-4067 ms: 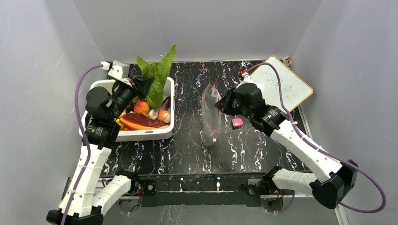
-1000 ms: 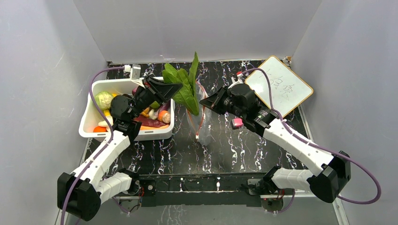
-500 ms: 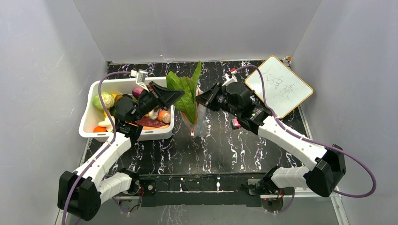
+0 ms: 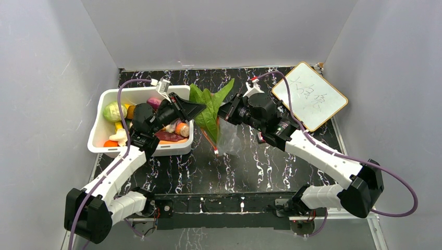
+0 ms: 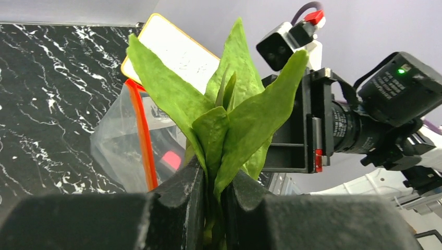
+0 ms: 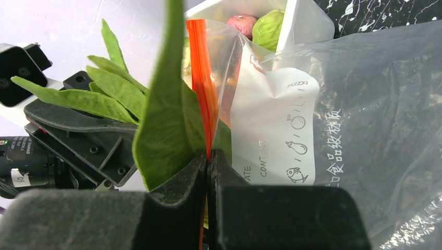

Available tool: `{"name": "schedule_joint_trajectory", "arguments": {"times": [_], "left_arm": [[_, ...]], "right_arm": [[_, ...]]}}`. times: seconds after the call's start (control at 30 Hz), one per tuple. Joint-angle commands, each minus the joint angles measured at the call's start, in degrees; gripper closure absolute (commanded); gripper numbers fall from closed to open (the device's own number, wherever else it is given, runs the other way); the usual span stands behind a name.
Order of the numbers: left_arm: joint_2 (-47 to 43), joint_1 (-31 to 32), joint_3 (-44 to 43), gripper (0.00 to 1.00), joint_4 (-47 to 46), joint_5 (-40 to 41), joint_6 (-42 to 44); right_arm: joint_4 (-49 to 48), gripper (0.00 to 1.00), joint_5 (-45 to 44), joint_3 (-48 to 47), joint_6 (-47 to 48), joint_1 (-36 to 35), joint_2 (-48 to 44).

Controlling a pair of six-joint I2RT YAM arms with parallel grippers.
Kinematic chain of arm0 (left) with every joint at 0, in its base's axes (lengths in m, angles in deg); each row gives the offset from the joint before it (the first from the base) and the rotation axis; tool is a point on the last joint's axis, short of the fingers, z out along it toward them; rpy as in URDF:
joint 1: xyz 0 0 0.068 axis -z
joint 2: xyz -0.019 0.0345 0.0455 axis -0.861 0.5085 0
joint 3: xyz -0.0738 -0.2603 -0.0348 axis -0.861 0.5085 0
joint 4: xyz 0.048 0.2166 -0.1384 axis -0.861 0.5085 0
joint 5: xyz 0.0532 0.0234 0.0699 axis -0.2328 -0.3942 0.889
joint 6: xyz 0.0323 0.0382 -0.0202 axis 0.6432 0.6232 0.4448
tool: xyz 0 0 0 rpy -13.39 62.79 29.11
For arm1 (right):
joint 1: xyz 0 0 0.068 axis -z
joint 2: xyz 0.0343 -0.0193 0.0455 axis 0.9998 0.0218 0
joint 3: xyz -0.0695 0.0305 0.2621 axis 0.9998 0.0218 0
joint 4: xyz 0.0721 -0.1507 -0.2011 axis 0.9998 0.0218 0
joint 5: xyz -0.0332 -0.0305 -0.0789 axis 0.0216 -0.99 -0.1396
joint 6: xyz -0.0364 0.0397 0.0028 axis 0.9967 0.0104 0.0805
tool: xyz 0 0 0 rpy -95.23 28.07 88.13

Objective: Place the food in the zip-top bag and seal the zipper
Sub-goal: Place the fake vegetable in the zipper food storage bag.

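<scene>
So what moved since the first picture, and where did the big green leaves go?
The left fingers, shut on the leafy greens, carried them right, out of the white bin and up to the zip-top bag. The right fingers, pinching the bag's red zipper, brought the bag left to meet them. The bin and the whiteboard stayed put.

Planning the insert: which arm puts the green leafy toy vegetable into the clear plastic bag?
Left. Left gripper holds the leafy vegetable beside the clear plastic bag; right gripper pinches its red-orange zipper strip.
</scene>
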State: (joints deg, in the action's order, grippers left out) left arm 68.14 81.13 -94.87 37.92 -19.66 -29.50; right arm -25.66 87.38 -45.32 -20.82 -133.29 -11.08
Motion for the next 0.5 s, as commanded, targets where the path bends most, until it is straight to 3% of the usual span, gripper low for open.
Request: {"name": "schedule_joint_trajectory", "arguments": {"times": [0.0, 0.1, 0.23, 0.47], "left_arm": [[-1.1, 1.0, -2.4, 0.96, 7.6, 0.7, 4.4], [-2.5, 1.0, -0.5, 0.98, 3.3, 2.2, 1.9], [-6.8, 1.0, 5.7, 0.99, -15.1, 5.7, -2.2], [-8.4, 1.0, 9.0, 0.95, -28.5, 8.5, 5.4]], "right_arm": [[-11.0, 1.00, 1.2, -2.8, 0.8, -1.6, -1.6], [-12.4, 1.00, 1.9, -1.5, -1.0, -1.8, -1.6], [-12.1, 1.00, 1.3, 0.5, -6.1, -2.0, -2.5], [-10.9, 1.00, -0.9, 0.9, -14.3, -2.4, -4.0]]}}
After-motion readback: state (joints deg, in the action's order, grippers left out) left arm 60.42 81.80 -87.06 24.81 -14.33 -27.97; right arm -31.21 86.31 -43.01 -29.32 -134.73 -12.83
